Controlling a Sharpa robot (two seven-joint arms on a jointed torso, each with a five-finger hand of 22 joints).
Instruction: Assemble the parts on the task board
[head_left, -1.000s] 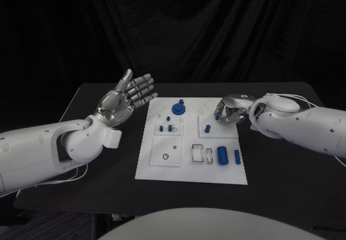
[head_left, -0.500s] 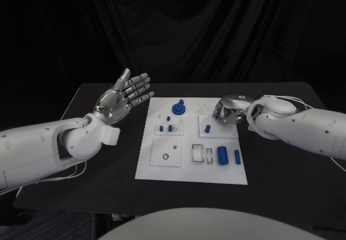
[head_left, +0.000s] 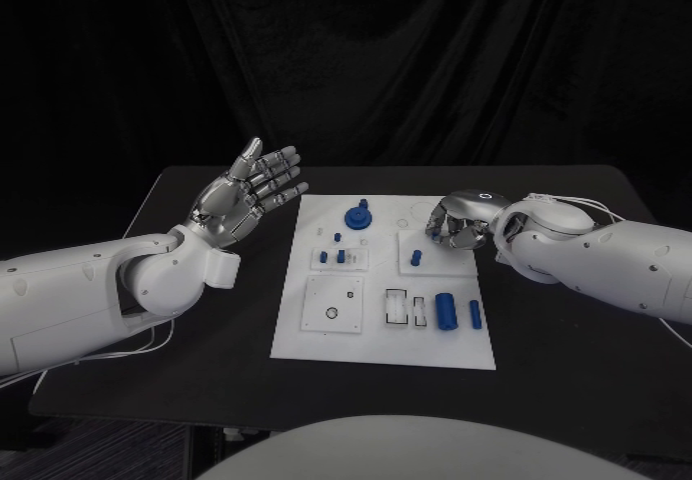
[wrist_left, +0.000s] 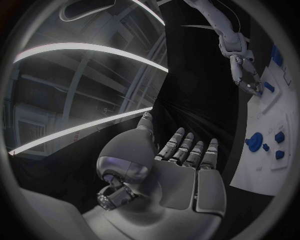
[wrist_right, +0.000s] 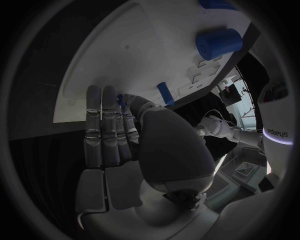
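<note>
A: Start at the left of the task board (head_left: 382, 340). What is the left hand (head_left: 253, 190) doing?

B: It is raised above the desk (head_left: 577, 330), just left of the board's far corner, fingers (wrist_left: 187, 147) straight and spread, holding nothing.

A: And on the board itself?

B: Small blue parts: a knobbed round piece (head_left: 356, 217) near its far edge, short pegs (head_left: 340, 256) standing left of centre, a peg (head_left: 415, 257) at centre, and a cylinder (head_left: 446, 311) lying toward its near right. They look like stiff, smooth plastic, light and probably slippery; I'd pinch a peg by its sides and take the cylinder across its middle.

A: The right hand (head_left: 454, 222)?

B: At the board's far right part, fingers curled down. The right wrist view shows a small blue part (wrist_right: 120, 100) at the fingertips, apparently pinched, though the hold is partly hidden.

A: The board's make?

B: A flat, rigid white plate with raised square tiles and cut slots.
</note>
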